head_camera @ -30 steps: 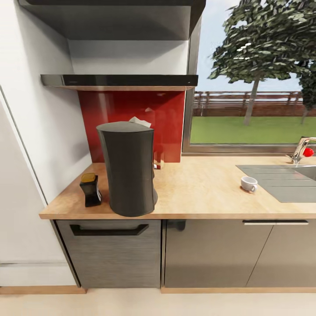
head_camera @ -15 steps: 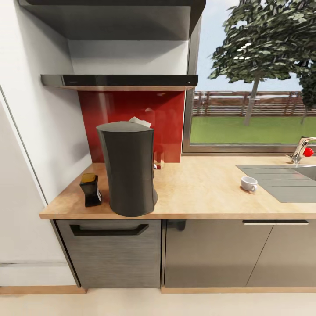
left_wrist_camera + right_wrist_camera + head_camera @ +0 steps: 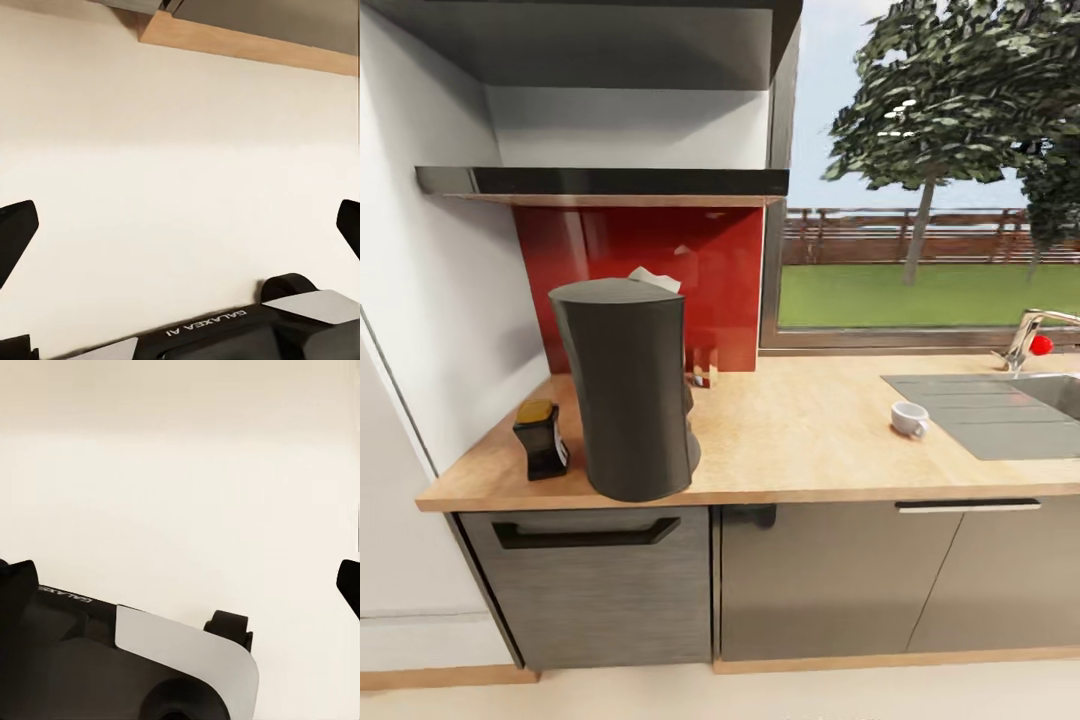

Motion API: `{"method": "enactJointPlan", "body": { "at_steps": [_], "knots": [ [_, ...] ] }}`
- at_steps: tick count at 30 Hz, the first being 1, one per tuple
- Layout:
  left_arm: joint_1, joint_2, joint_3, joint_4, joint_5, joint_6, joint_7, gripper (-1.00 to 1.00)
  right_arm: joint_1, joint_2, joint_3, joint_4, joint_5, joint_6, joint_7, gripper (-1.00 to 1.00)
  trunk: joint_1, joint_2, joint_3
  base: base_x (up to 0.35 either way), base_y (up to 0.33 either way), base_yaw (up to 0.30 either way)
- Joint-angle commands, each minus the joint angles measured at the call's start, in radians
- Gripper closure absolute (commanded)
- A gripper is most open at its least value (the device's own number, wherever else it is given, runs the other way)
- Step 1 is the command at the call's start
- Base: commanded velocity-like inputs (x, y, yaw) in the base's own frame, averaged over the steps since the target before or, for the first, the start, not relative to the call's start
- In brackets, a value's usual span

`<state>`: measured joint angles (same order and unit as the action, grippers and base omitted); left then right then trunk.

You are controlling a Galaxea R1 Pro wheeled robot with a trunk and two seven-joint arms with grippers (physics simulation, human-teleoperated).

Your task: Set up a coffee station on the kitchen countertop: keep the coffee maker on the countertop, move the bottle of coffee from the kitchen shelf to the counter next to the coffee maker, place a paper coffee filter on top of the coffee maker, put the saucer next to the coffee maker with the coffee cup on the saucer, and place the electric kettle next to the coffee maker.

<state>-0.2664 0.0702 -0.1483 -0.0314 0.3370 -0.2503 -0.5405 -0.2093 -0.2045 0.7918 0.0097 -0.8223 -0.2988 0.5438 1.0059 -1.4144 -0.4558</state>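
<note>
The tall dark grey coffee maker (image 3: 625,390) stands on the tan kitchen countertop (image 3: 800,445) near its left end. A white paper coffee filter (image 3: 653,279) peeks up at its top rear. The bottle of coffee (image 3: 540,440), dark with an amber cap, stands just left of it. What looks like the see-through electric kettle (image 3: 706,367) is mostly hidden behind it. The white coffee cup (image 3: 909,418) sits alone far to the right, by the sink. The black kitchen shelf (image 3: 610,183) hangs above. The saucer is out of view. My left gripper (image 3: 180,229) and right gripper (image 3: 184,581) hang open over pale floor.
A grey sink (image 3: 1000,410) with a faucet (image 3: 1025,340) lies at the counter's right. A red backsplash (image 3: 650,260) and a window back the counter. Grey cabinet fronts (image 3: 840,580) stand below. A white wall (image 3: 420,330) closes the left side.
The whole head view has shifted a little, so the camera moved. Everything on the counter keeps its place.
</note>
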Motion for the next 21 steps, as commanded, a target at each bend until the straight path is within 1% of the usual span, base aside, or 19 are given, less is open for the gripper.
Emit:
{"method": "enactJointPlan", "body": {
  "at_steps": [1, 13, 18, 21],
  "knots": [
    [-0.001, 0.0, -0.008, 0.001, 0.008, -0.004, -0.003, -1.0, -0.001, 0.0, 0.008, 0.001, -0.009, -0.002, 0.004, -1.0, 0.0, -0.001, -0.001, 0.003, -0.003, -0.243],
    [-0.001, 0.0, -0.008, 0.001, 0.008, -0.004, -0.003, -1.0, -0.001, 0.0, 0.007, 0.001, -0.009, -0.002, 0.005, -1.0, 0.0, -0.001, -0.001, 0.001, -0.001, -0.272],
    [-0.001, 0.006, -0.007, 0.003, 0.007, -0.003, -0.002, -1.0, -0.001, -0.003, 0.006, 0.003, -0.029, -0.002, 0.005, -1.0, 0.0, -0.001, -0.001, 0.0, 0.0, -0.271],
    [0.001, 0.013, -0.007, 0.003, 0.007, -0.002, -0.001, -1.0, -0.001, -0.004, 0.006, 0.004, -0.054, -0.002, 0.003, -1.0, 0.0, -0.001, -0.001, 0.0, 0.0, -0.126]
  ]
}}
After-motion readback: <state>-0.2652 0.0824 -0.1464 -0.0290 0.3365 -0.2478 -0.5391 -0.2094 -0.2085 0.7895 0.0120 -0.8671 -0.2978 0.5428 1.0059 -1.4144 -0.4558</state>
